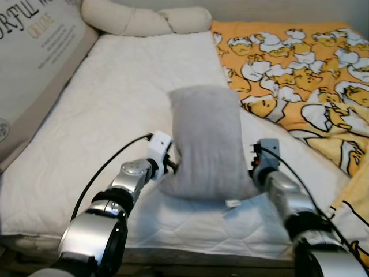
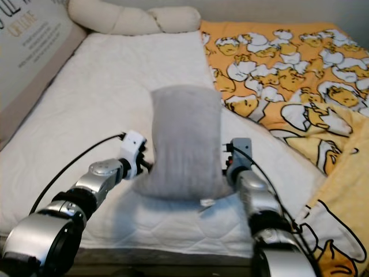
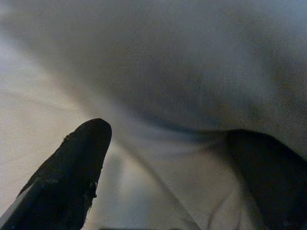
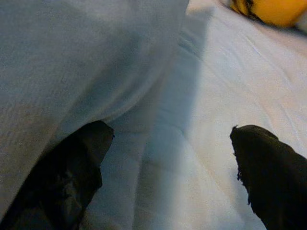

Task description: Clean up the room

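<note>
- The grey pillow [image 1: 205, 141] lies nearly flat near the front edge of the bed's white mattress [image 1: 109, 109], its lower corners pressed between the two arms.
- Left tool [image 3: 168, 158]: fingers spread wide, one against the pillow's underside, grasping nothing.
- Right tool [image 4: 168, 167]: likewise wide open, one finger tucked under the pillow.
- An orange duck-print blanket [image 1: 300, 75] lies to the right; a cream bolster [image 1: 144, 20] rests along the head.

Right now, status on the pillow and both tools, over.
Left tool and right tool open, pressing either side of the gray pillow. Pillow nearly flat over the white mattress. Yellow blanket to the right, apart from it.
</note>
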Available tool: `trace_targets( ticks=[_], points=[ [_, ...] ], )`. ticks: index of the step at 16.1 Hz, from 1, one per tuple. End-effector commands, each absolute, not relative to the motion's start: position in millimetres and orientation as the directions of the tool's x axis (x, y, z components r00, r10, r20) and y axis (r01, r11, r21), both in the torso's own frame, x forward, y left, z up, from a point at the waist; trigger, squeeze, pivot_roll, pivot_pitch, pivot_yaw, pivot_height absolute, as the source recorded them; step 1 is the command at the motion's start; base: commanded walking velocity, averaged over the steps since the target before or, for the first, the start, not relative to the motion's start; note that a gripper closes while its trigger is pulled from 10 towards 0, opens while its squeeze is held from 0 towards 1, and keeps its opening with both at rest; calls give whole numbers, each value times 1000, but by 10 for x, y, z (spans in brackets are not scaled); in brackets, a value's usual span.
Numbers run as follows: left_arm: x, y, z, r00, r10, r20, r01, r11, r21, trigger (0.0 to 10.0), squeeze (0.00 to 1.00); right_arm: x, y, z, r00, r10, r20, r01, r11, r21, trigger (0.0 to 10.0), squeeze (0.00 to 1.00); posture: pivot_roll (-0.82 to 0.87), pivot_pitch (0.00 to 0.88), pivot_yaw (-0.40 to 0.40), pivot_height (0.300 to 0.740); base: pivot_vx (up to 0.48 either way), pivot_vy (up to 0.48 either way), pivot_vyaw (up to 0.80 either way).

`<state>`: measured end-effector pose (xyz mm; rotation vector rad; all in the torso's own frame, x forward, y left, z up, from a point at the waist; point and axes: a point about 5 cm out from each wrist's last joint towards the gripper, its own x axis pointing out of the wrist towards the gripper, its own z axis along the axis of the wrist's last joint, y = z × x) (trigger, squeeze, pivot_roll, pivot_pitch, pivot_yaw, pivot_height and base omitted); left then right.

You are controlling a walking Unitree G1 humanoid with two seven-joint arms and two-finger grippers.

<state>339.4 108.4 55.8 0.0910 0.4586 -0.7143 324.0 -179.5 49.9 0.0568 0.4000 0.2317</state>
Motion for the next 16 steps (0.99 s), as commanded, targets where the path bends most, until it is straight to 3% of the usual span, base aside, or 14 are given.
trace_targets(
  ticks=[1,6,7,9,10,11,12,16],
  points=[
    [3363,935,667,549,-752,-364,778,620,-106,10000,0,3190,-1619,579,842,414,-346,-405,909,103,10000,0,-138,0,43,740,0,0,0],
    [3025,1103,800,289,-899,-329,933,341,-111,10000,0,2770,-1734,627,676,613,-409,-657,753,42,10000,0,-130,0,38,740,0,0,0],
    [2995,1154,792,297,-888,-350,929,354,-110,10000,0,2726,-1762,614,667,614,-422,-656,752,57,10000,0,-131,0,41,740,0,0,0],
    [2920,1342,708,350,-838,-419,902,422,-89,10000,0,2696,-1897,540,726,520,-450,-573,819,22,10000,0,-132,0,45,740,0,0,0],
    [2931,1411,659,405,-807,-430,874,479,-76,10000,0,2718,-1962,494,753,466,-465,-515,857,24,10000,796,-133,0,49,740,0,0,0],
    [2929,1515,624,454,-771,-447,833,545,-94,10000,557,2714,-2047,456,776,409,-481,-441,896,50,10000,1000,-133,0,49,740,0,0,0],
    [2950,1618,614,503,-742,-444,781,610,-134,10000,1000,2701,-2114,433,785,386,-485,-387,916,103,10000,1000,-137,0,53,740,0,0,0],
    [2972,1946,584,601,-701,-383,635,710,-304,10000,1000,2664,-2316,408,818,340,-464,-284,940,189,10000,1000,-136,0,52,740,0,0,0]
  ],
)
